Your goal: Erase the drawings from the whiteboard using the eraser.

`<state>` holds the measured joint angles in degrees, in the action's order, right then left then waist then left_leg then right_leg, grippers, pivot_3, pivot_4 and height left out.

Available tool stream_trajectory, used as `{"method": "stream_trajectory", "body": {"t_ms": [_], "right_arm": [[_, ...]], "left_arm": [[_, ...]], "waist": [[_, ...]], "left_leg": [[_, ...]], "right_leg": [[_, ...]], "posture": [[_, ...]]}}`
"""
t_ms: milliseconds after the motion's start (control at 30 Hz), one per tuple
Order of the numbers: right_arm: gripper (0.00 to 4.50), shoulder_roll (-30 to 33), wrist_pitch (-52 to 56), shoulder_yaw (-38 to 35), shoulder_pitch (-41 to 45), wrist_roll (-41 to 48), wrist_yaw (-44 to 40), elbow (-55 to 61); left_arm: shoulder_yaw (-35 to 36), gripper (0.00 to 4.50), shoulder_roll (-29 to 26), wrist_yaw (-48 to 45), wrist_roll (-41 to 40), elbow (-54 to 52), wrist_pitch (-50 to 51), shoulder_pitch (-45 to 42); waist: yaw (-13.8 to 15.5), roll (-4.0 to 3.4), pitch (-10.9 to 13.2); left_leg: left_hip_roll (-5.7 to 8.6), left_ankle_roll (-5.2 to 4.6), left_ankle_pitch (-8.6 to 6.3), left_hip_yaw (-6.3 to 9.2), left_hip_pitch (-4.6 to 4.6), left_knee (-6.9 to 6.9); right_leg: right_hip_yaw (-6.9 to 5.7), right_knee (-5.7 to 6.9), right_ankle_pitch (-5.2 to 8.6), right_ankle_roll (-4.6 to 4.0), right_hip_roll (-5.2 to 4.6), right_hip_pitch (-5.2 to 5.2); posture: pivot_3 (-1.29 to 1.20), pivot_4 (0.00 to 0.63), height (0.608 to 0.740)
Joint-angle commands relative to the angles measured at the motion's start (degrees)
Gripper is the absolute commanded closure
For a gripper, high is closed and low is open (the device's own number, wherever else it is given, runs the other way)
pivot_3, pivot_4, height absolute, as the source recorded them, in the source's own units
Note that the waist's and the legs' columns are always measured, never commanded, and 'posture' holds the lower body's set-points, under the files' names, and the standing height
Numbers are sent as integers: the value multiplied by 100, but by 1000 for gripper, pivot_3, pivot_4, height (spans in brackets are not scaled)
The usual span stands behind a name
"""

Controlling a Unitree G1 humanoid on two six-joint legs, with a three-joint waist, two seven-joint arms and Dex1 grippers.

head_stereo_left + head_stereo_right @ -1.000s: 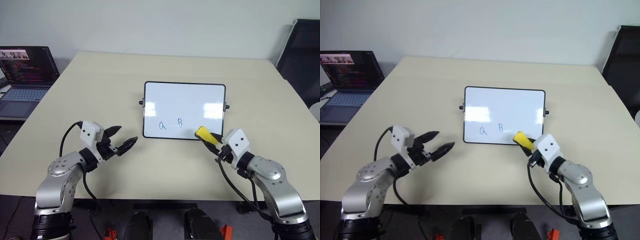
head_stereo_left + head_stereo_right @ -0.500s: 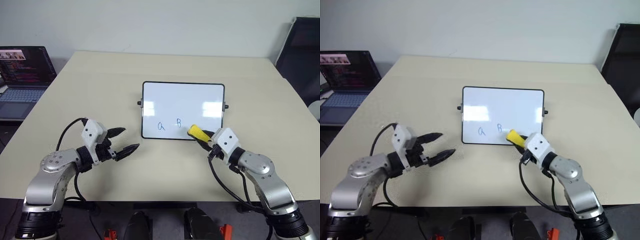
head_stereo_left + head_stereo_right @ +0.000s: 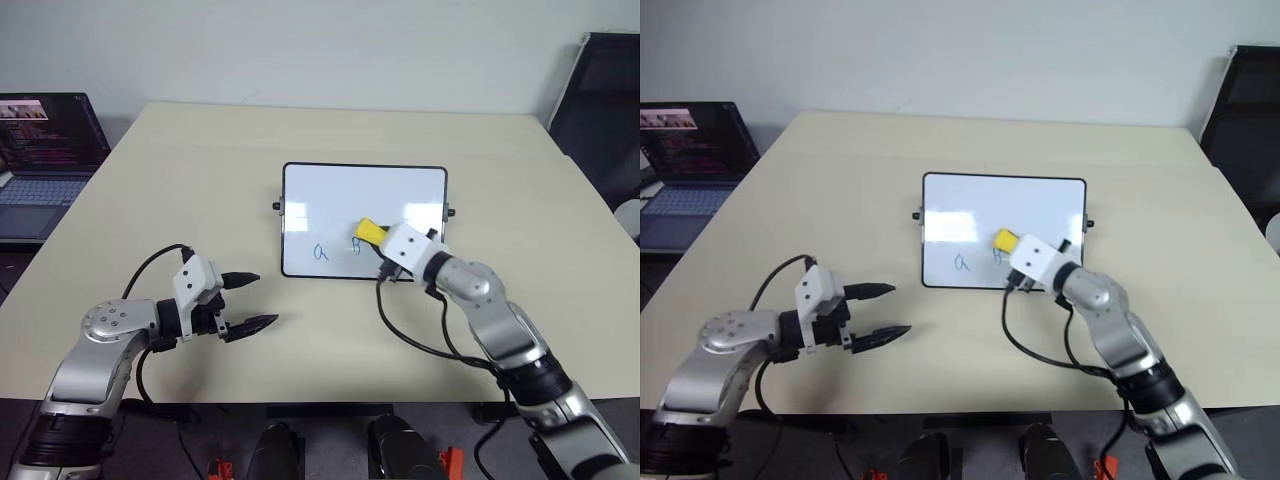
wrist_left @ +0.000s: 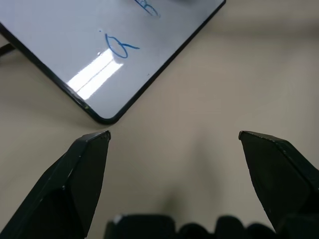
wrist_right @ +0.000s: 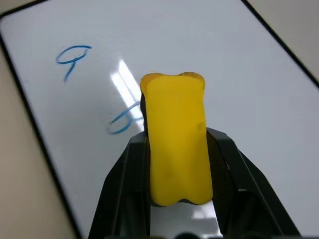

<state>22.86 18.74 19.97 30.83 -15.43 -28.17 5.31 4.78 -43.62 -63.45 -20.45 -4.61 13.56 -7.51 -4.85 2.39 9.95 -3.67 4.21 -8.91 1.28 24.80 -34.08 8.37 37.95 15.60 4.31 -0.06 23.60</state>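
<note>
The whiteboard (image 3: 340, 195) stands tilted at the middle of the table. Two blue drawings show near its front edge: an "a" (image 3: 321, 252) and a "B" (image 3: 356, 247). My right gripper (image 3: 376, 240) is shut on the yellow eraser (image 3: 369, 231), which is over the board, right at the "B". The right wrist view shows the eraser (image 5: 177, 149) between both fingers, partly covering the "B" (image 5: 122, 123). My left gripper (image 3: 263, 299) is open and holds nothing. It hovers over bare table to the front left of the board, a little short of its corner (image 4: 102, 118).
An open laptop (image 3: 45, 150) sits on a side surface at the far left. A dark chair (image 3: 600, 90) stands at the back right. The table's front edge runs just below both arms.
My right gripper has carried the eraser left and away from me, from the board's front right edge onto the board at the "B". The left gripper has turned slightly, staying near the same spot.
</note>
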Motion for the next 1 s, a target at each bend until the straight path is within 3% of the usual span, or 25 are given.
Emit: {"method": "stream_trajectory", "body": {"t_ms": [33, 367, 600, 800, 1000], "right_arm": [[3326, -88, 35, 210, 297, -247, -96, -258], [3344, 633, 614, 596, 180, -476, -1252, -90], [3348, 539, 236, 266, 422, -672, -516, -359], [3356, 737, 458, 657, 72, -536, -1344, -33], [3356, 445, 282, 230, 404, -754, -554, -357]], "left_arm": [[-17, 0, -45, -127, 26, 126, -247, -230], [-132, 0, 54, -178, 22, 329, -308, -613], [-173, 0, 83, -175, 8, 341, -312, -638], [-186, 0, 109, -165, -3, 358, -305, -650], [-203, 0, 111, -150, -16, 282, -251, -632]], "waist": [[1, 0, 0], [21, 3, -2], [16, 3, -2], [21, 6, -4], [4, 4, -3]], "left_leg": [[0, 0, 0, 1, 0, 3], [0, -1, 1, 4, -4, -3], [0, -1, 1, 3, -5, -26], [0, -1, 1, 5, -5, -31], [-2, -1, 1, 5, -5, -30]], "right_leg": [[-1, -1, 0, -1, 0, 0], [-5, 7, 6, 2, 0, -10], [-2, 14, -2, -2, 0, -12], [-5, 11, -2, -1, 0, -18], [-4, 14, -3, -1, 1, -16]], "posture": [[0, 150, 740], [0, 150, 740], [0, 150, 740], [0, 150, 740], [0, 150, 740]]}}
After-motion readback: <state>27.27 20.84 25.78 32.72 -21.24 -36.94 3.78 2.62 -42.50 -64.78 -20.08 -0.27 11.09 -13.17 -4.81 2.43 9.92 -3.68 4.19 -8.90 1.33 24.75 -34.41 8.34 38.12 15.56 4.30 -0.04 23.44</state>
